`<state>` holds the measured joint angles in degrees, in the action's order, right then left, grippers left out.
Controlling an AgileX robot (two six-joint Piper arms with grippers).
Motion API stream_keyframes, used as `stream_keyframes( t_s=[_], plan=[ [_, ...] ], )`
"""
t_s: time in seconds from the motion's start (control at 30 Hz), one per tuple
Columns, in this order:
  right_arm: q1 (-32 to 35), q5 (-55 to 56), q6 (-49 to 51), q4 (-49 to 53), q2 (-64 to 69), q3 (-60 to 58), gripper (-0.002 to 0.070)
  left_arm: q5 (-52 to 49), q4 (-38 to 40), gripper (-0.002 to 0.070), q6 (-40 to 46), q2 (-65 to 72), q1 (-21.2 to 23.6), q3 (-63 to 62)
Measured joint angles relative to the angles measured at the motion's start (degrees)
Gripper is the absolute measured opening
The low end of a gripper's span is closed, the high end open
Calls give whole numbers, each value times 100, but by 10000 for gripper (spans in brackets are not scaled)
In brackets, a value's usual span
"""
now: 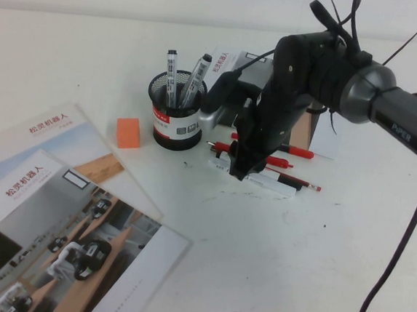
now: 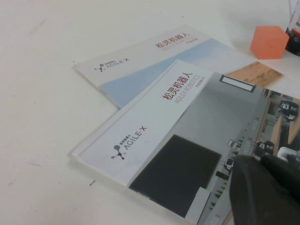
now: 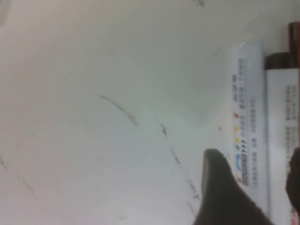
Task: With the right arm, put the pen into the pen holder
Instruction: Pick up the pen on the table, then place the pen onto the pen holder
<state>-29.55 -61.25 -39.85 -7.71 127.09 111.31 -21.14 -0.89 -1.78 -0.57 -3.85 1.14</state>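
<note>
Jaws of right gripper are spread, straddling the pen w/o closing on it. Pen lies flat on worktop beside red pens, long axis roughly across the high view. Right arm pitched steeply down over it. Pen holder just left. Left gripper over brochures; jaws shut.

Right end effector is sitting low over the pen, fingers parted and straddling it. Red pens and a marker are crowding its far side. Pen holder, two markers standing inside, is blocking far-left. Left end effector is hanging over brochures; bare counter is lying open near-right.
</note>
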Motion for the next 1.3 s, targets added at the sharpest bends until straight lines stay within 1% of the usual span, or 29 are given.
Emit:
stream_keyframes(
  t_s=[0.23,0.6,0.67,0.73,0.77,0.93,1.03,1.13,1.23,1.3],
  plan=[
    [0,-13,-37,96,361,0,286,0,0,-1,0,0,0,0],
    [0,38,-37,161,374,5,279,0,0,-1,0,0,0,0],
    [0,1,-37,161,397,28,244,0,0,-1,0,0,0,0],
    [0,-11,-37,140,410,43,169,0,0,-1,0,0,0,0],
    [0,-11,-37,127,410,43,115,0,0,-1,0,0,0,0],
    [0,13,139,77,398,56,116,0,0,-1,0,0,0,0],
    [0,94,224,-178,214,20,116,0,0,-1,0,0,0,0],
    [0,275,237,-586,-262,-2,116,0,0,-1,0,0,0,0],
    [106,590,237,-1237,-814,-16,116,0,0,-1,0,0,0,0],
    [221,890,56,-1788,-1163,-138,116,0,0,-1,0,0,0,0]
  ],
)
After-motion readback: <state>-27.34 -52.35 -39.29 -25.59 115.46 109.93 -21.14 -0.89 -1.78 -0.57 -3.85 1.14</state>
